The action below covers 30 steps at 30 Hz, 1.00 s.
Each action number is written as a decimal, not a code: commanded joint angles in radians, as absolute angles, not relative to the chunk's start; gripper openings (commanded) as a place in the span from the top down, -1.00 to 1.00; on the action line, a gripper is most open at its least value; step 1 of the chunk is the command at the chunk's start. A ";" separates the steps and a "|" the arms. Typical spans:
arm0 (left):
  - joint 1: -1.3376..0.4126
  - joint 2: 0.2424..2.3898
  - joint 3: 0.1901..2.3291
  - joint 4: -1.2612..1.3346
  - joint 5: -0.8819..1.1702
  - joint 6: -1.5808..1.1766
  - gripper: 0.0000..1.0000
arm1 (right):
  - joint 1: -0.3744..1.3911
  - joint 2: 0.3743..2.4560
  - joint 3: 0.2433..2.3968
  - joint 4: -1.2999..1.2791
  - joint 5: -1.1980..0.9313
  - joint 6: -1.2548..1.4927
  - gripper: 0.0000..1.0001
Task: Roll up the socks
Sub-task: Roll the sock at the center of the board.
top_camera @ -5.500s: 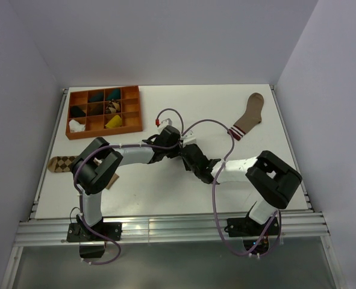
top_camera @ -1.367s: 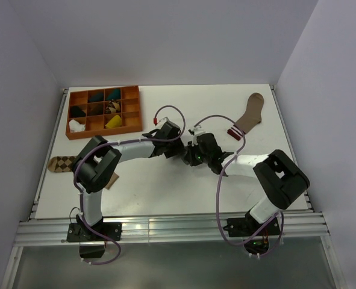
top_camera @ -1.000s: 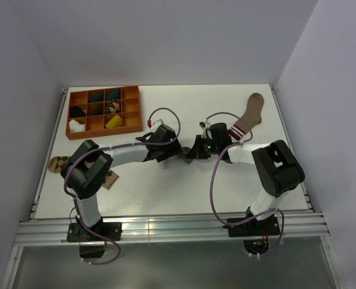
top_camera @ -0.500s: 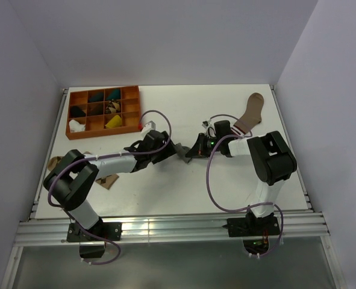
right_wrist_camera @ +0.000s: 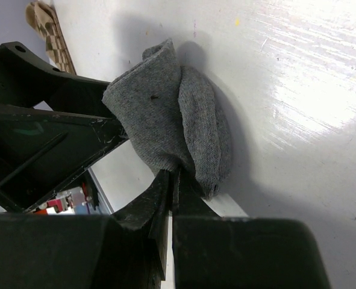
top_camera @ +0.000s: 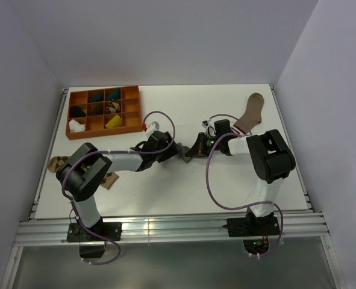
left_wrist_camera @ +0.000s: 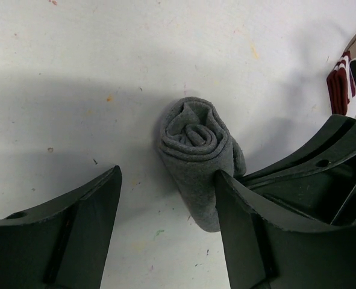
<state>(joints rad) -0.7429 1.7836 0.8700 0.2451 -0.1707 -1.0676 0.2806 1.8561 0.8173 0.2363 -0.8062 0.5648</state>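
Left gripper (left_wrist_camera: 167, 174) is closing from wide, its fingers straddling the rolled grey sock (left_wrist_camera: 196, 144), with one finger touching it. Right gripper (right_wrist_camera: 173, 176) is being held shut, its tips pressed at the roll's edge; pinched fabric cannot be confirmed. The roll is lying on the table (top_camera: 165, 186), right of the orange tray (top_camera: 105, 133) and nearer the arm bases. A brown striped-cuff sock (top_camera: 250, 114) is lying further right of the tray. A diamond-patterned sock (top_camera: 57, 164) is lying on the near side of the tray's left end.

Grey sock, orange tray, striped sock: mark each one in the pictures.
grey sock (left_wrist_camera: 199, 158), left wrist view, middle of the roll
orange tray (top_camera: 105, 132), top view, near wall
striped sock (top_camera: 252, 114), top view, brown middle part
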 commanded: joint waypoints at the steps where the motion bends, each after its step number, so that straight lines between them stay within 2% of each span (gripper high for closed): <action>1: -0.741 1.812 0.910 0.264 -0.156 -1.062 -0.36 | 0.273 1.902 0.830 0.190 -0.747 0.545 1.00; 17: -0.750 1.936 0.977 0.224 -0.110 -1.071 -0.23 | 0.273 1.910 0.847 0.156 -0.724 0.520 1.00; 22: -0.755 1.966 1.003 0.152 -0.127 -1.075 0.23 | 0.275 1.849 0.821 0.170 -0.693 0.502 0.84; 24: -0.755 1.974 1.017 0.120 -0.129 -1.077 0.45 | 0.276 1.813 0.805 0.181 -0.675 0.489 0.66; 25: -0.755 1.983 1.023 0.109 -0.127 -1.072 0.50 | 0.281 1.768 0.790 0.195 -0.645 0.482 0.60; 26: -0.756 1.988 1.037 0.097 -0.126 -1.071 0.65 | 0.287 1.749 0.781 0.204 -0.628 0.476 0.47; 30: -0.758 1.994 1.066 0.045 -0.143 -1.046 0.84 | 0.327 1.628 0.736 0.219 -0.488 0.413 0.25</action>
<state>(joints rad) -0.7506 1.9488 1.0565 0.2127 -0.1238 -1.0885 0.2947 1.7313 0.7658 0.2115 -0.6487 0.4950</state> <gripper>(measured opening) 0.301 0.351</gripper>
